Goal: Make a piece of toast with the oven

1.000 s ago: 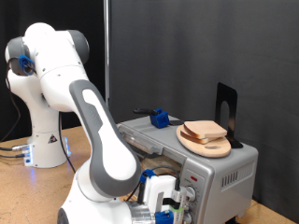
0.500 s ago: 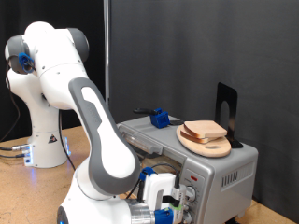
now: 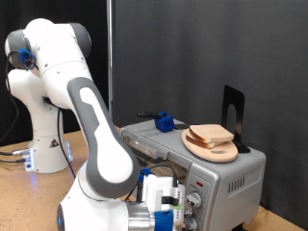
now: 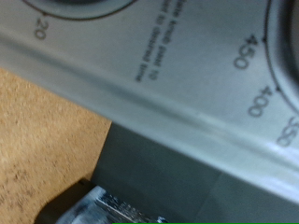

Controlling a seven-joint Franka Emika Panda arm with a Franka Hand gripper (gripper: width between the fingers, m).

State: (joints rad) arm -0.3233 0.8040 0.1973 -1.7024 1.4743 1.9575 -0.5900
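The oven (image 3: 197,164) stands on the bench (image 3: 19,197) at the exterior view's right, a silver box with its knob panel facing the view's bottom. The toast (image 3: 211,134) lies on a round wooden plate (image 3: 214,147) on the oven's top, toward the view's right; the slice is pale with a tan crust. A blue part (image 3: 165,122) sits on the oven top to the view's left of the plate, and a black stand (image 3: 233,117) rises behind the plate.

The arm (image 3: 91,125) bends down from its white base (image 3: 43,144) at the view's left. The gripper (image 3: 171,214) is low at the view's bottom edge, right in front of the oven's knob panel, below and to the view's left of the toast and well apart from it. It most likely holds a knob on the panel. Whether its fingers are spread or closed: cannot tell, as they are cut off by the frame.

The wrist view is very close to the oven's front panel (image 4: 177,84): dial numbers 20, 450 and 400 are legible around two knob edges. Brown bench surface (image 4: 42,140) shows beside the panel. The toast is out of the wrist view.
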